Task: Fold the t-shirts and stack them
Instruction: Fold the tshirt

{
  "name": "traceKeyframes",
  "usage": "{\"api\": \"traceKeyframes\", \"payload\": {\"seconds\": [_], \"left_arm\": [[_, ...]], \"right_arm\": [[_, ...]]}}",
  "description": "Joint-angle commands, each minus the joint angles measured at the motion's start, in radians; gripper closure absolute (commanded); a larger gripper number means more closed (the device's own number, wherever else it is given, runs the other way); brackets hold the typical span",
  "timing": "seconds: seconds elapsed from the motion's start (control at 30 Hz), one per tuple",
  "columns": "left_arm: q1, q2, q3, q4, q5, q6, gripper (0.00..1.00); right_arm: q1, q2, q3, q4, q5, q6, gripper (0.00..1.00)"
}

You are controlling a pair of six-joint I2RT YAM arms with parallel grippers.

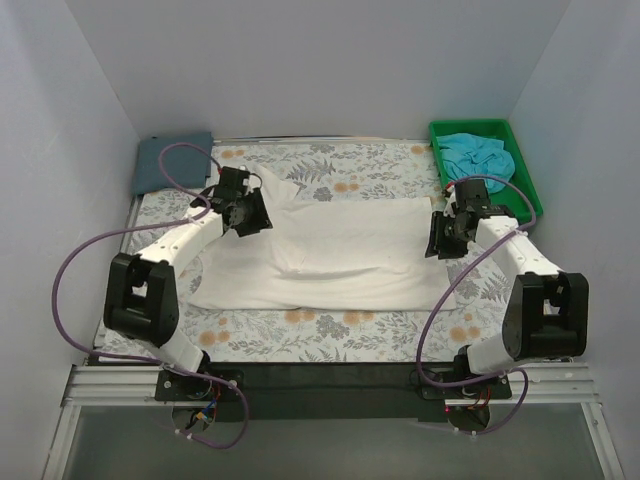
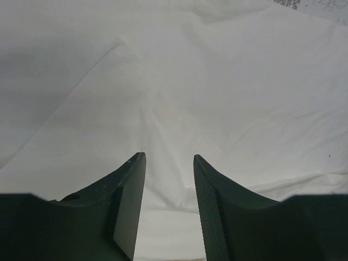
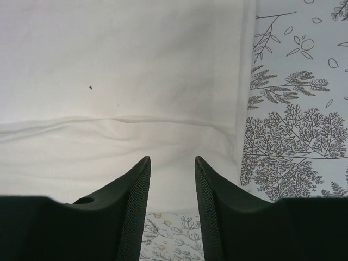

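Centrally, the cream-white t-shirt (image 1: 340, 255) lies spread on the floral table cover (image 1: 340, 165), its long axis running left to right, with a wrinkled peak at its far left corner. My left gripper (image 1: 252, 216) hangs over that peak, jaws apart and holding nothing. My right gripper (image 1: 438, 238) sits at the shirt's right edge, jaws likewise apart. Bare cover borders the shirt near and far. The slate blue-grey t-shirt (image 1: 172, 162) lies folded in the far left corner, and the turquoise t-shirt (image 1: 478, 155) is bunched in the green bin (image 1: 528, 190).
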Motion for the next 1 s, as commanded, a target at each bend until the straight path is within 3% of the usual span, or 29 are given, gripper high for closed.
{"api": "traceKeyframes", "payload": {"seconds": [0.0, 0.23, 0.4, 0.7, 0.97], "left_arm": [[-0.065, 0.077, 0.102, 0.001, -0.071, 0.087, 0.62], [-0.242, 0.242, 0.285, -0.077, -0.205, 0.179, 0.67], [-0.337, 0.317, 0.316, -0.132, -0.281, 0.190, 0.67], [-0.407, 0.390, 0.323, -0.161, -0.345, 0.186, 0.64], [-0.407, 0.423, 0.323, -0.175, -0.388, 0.189, 0.69]], "right_arm": [[0.034, -0.048, -0.002, -0.007, 0.023, -0.032, 0.61], [0.123, -0.097, -0.066, 0.013, 0.046, -0.015, 0.60], [0.145, -0.132, -0.114, 0.027, 0.035, 0.009, 0.60], [0.165, -0.146, -0.177, 0.049, 0.027, 0.040, 0.60], [0.166, -0.140, -0.183, 0.053, 0.032, 0.040, 0.60]]}}
